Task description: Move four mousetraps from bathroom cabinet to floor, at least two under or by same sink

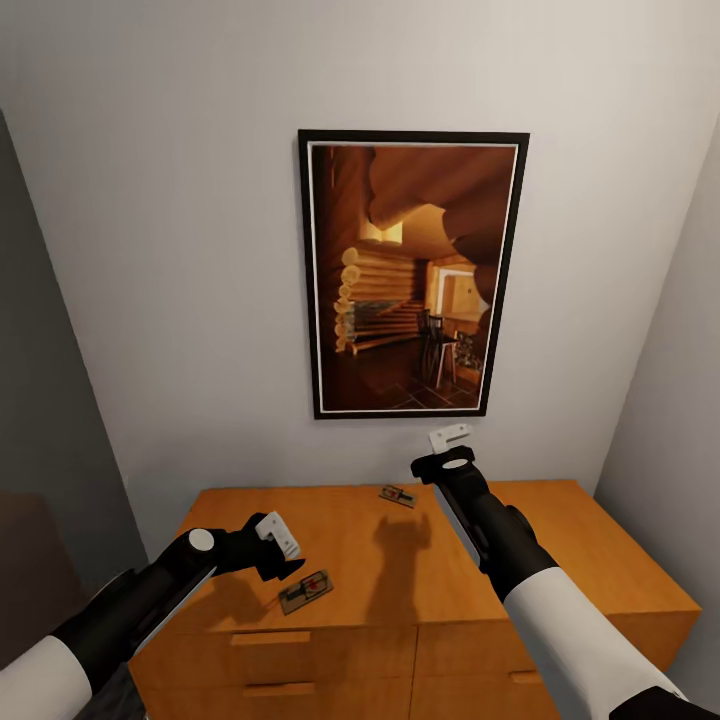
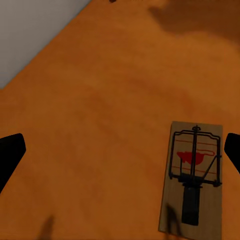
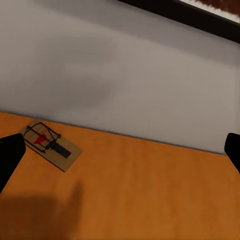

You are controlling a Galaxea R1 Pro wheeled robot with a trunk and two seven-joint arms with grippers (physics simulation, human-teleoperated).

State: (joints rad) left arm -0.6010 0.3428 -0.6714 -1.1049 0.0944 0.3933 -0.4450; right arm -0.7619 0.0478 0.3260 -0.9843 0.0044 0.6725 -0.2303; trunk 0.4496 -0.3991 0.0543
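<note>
Two mousetraps lie on the flat top of the orange-brown cabinet (image 1: 560, 540). The near mousetrap (image 1: 306, 591) sits close to the front edge, and the far mousetrap (image 1: 398, 495) lies by the wall. My left gripper (image 1: 285, 553) hovers open just above and left of the near mousetrap (image 2: 192, 180), which lies toward one fingertip, with nothing between the fingers. My right gripper (image 1: 450, 450) stands open above the cabinet top, to the right of the far mousetrap (image 3: 50, 145) and apart from it. The bathroom floor and sink are out of view.
A large black-framed picture (image 1: 410, 270) of a log cabin interior hangs on the white wall behind the cabinet. Side walls close in at left (image 1: 50, 400) and right (image 1: 670, 380). Drawer fronts (image 1: 300, 660) show below the cabinet's front edge.
</note>
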